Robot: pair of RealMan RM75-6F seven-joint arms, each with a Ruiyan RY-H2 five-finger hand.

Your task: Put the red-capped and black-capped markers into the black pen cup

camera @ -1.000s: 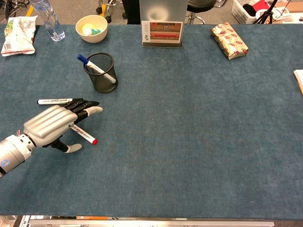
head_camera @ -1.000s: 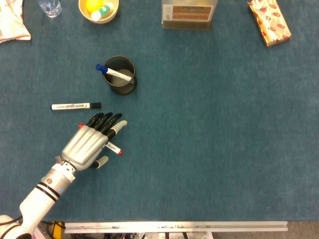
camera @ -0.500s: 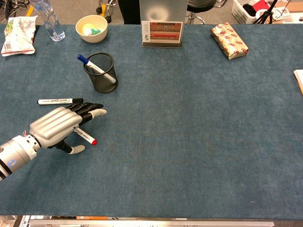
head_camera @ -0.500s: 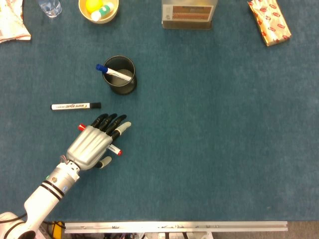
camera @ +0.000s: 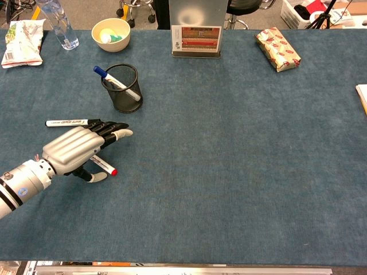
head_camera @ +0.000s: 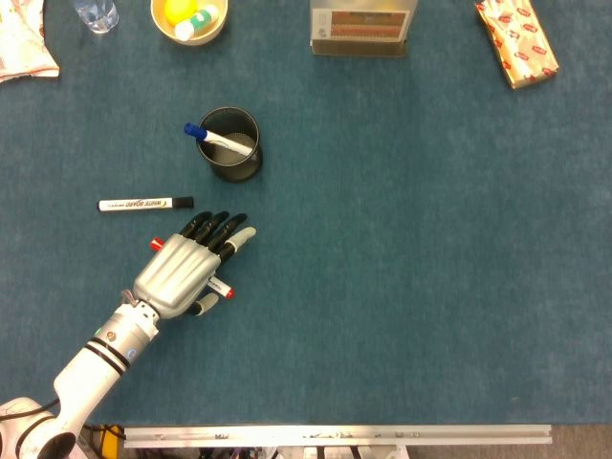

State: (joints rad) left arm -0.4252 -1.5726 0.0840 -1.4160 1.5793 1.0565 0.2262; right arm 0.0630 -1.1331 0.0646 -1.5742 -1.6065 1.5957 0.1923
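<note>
The red-capped marker (head_camera: 222, 287) lies on the blue cloth under my left hand (head_camera: 184, 270), with only its ends showing on either side. The hand (camera: 73, 150) hovers palm down over it, fingers stretched forward and apart, thumb close beside the marker's red tip (camera: 112, 171). The black-capped marker (head_camera: 143, 204) lies flat just left of the fingers, its cap close by the first finger. The black mesh pen cup (head_camera: 241, 168) stands upright further back, with a blue-capped marker (head_camera: 215, 140) leaning in it. My right hand shows in neither view.
A yellow bowl (camera: 110, 33), a water bottle (camera: 57, 20) and a snack bag (camera: 23, 43) sit at the back left. A sign stand (camera: 195, 37) is at the back centre and a wrapped box (camera: 277, 48) at the back right.
My left hand has crept forward and a little right over the red-capped marker, and its thumb has drawn in toward the marker. Both markers lie where they were.
</note>
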